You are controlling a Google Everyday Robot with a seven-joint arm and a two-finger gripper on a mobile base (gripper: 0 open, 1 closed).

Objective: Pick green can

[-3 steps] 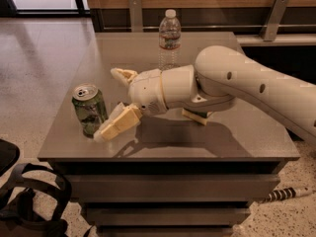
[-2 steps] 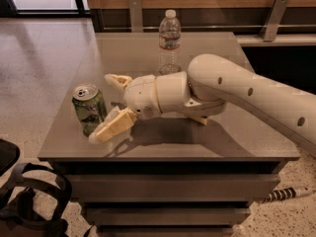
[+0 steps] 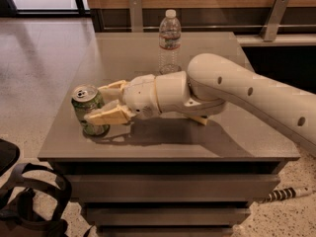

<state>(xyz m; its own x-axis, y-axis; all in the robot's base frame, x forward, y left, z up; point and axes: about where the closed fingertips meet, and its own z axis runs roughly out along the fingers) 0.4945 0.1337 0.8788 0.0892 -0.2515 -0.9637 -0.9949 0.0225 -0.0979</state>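
Grey tabletop on a low dark stand, seen from the front, with a wood-panelled wall behind it and speckled floor around it. Over the left half of it lies the robot's pincer, pointing left. Its two cream fingers are about half open, one on the far side and one on the near side. At their tips stands the green can, upright near the tabletop's front left corner, silver top and pull tab facing up. The near finger crosses in front of the can's lower right side; whether either finger presses on the can cannot be told. From the pincer a thick white arm runs right and out of view. Behind the arm — well apart from the can — stands a clear water bottle (white cap on). A black bag sits on the floor at lower left.
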